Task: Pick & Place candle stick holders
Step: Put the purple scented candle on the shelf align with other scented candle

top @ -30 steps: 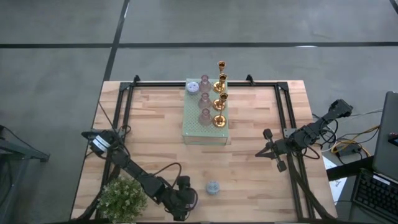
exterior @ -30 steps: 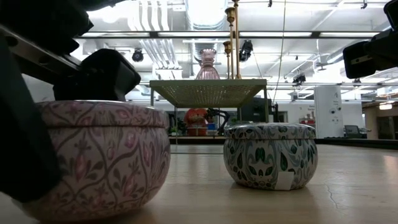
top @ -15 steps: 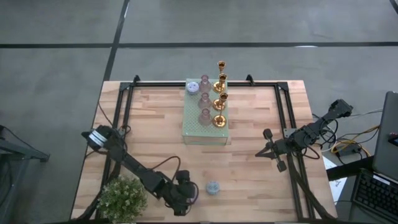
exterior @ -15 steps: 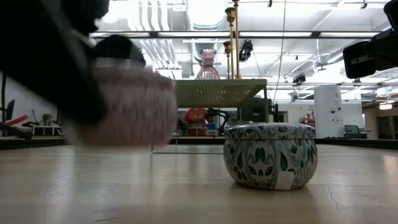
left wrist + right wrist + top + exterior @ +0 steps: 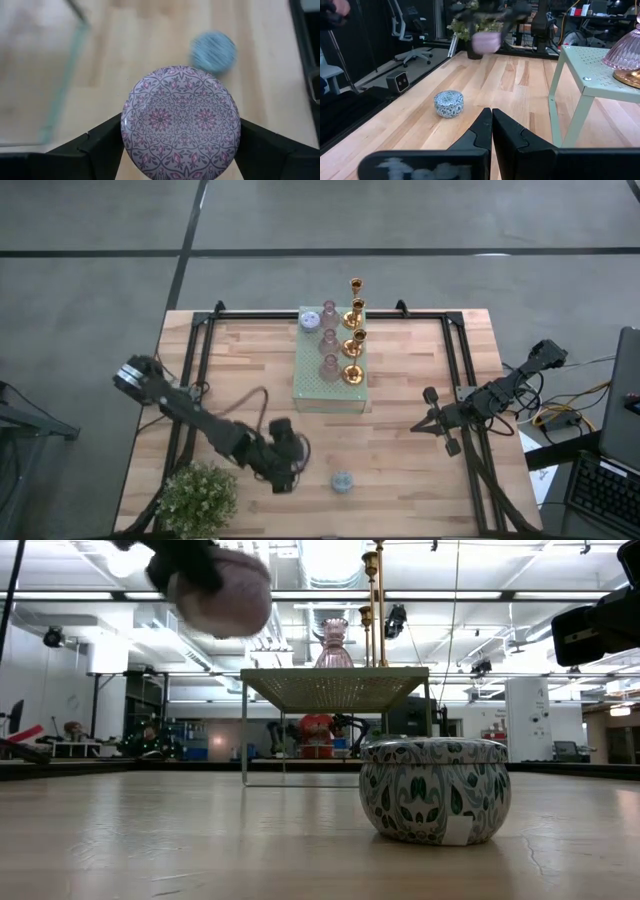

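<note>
Left gripper [image 5: 181, 150] clamped on squat round pink-lilac floral tin holder [image 5: 181, 124], lifted clear of wooden table [image 5: 240, 370], at 7 o'clock on table, just beside leafy green potted plant [image 5: 197, 496]. Squat round blue-green patterned tin holder [image 5: 342, 481] resting on tabletop at 6 o'clock, near held tin, apart. Pale green perforated rectangular stand [image 5: 330, 385] at 12 o'clock, carrying shiny gold thin-stem holders [image 5: 352, 340] and pink glass holders [image 5: 329, 337]. Right gripper [image 5: 491, 120] pressed together, idle at 3 o'clock.
</note>
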